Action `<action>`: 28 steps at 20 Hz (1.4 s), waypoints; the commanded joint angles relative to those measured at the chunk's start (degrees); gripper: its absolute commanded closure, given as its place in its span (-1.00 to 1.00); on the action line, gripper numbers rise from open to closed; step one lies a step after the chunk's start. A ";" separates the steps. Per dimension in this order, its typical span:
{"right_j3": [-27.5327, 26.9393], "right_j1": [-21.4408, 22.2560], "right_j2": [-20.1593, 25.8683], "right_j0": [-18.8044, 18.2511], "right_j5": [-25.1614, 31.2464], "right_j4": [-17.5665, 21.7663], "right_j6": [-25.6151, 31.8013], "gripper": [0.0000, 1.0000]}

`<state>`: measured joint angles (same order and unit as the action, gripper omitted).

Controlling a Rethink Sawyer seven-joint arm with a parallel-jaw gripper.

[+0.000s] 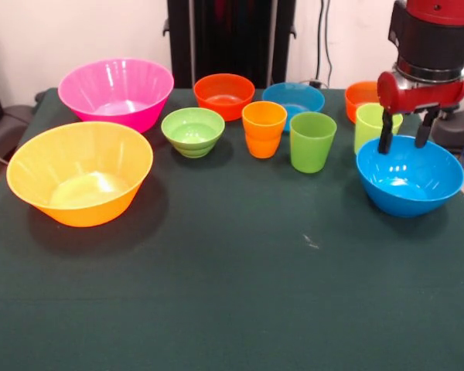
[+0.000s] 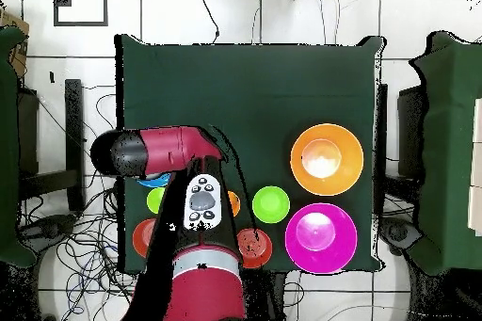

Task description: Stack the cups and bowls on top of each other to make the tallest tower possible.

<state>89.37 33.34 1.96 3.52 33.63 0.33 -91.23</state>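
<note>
My gripper [image 1: 403, 147] is open and empty, with its two black fingers hanging over the far rim of the medium blue bowl [image 1: 408, 197] at the right. The lime-yellow cup [image 1: 369, 124] stands just behind that bowl. The green cup [image 1: 312, 143] and the orange cup [image 1: 264, 130] stand side by side mid-table. The large yellow-orange bowl [image 1: 81, 174] and the pink bowl [image 1: 116, 93] are at the left. The small green bowl [image 1: 192, 131], orange bowl [image 1: 224, 95] and blue bowl [image 1: 293, 99] stand separately at the back. Nothing is stacked. In the overhead view the arm hides the gripper.
Another orange vessel [image 1: 359, 96] stands at the back right corner, half hidden by the arm. The dark green table [image 1: 232, 278] has open cloth across its near half. In the overhead view the yellow-orange bowl [image 2: 326, 159] and the pink bowl [image 2: 320, 237] lie at the right.
</note>
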 commanded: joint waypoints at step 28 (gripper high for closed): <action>-5.64 -10.20 5.62 -2.87 -3.14 5.42 -4.45 -1.00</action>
<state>85.91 26.63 1.68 -0.28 36.05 4.41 -91.23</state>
